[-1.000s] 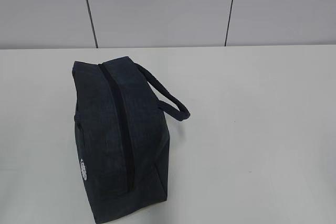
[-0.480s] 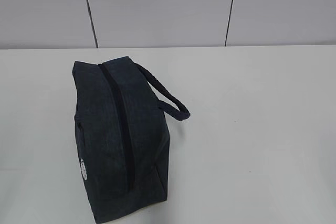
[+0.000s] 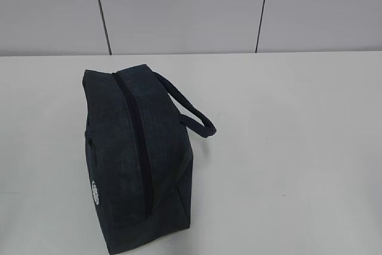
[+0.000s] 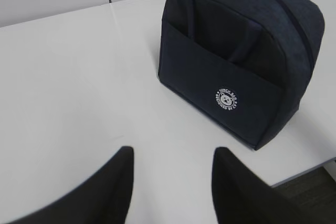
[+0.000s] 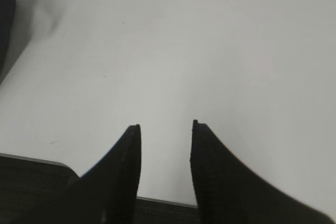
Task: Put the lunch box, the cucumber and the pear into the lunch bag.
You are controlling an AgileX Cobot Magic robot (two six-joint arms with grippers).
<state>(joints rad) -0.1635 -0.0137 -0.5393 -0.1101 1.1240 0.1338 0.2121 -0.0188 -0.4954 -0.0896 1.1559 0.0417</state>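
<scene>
The dark navy lunch bag (image 3: 137,159) stands on the white table (image 3: 286,147) at the front left, its zipper (image 3: 132,138) running along the top and shut, its loop handle (image 3: 191,111) lying to the right. In the left wrist view the lunch bag (image 4: 241,61) shows its side pocket and white round logo (image 4: 227,99). My left gripper (image 4: 172,153) hangs open over bare table, short of the bag. My right gripper (image 5: 166,127) is open above the table's near edge, nothing between its fingers. The lunch box, the cucumber and the pear are out of view. Neither arm shows in the exterior view.
A grey panelled wall (image 3: 179,10) rises behind the table. The table's near edge (image 5: 31,158) runs under the right gripper, and shows below the bag at the lower right of the left wrist view.
</scene>
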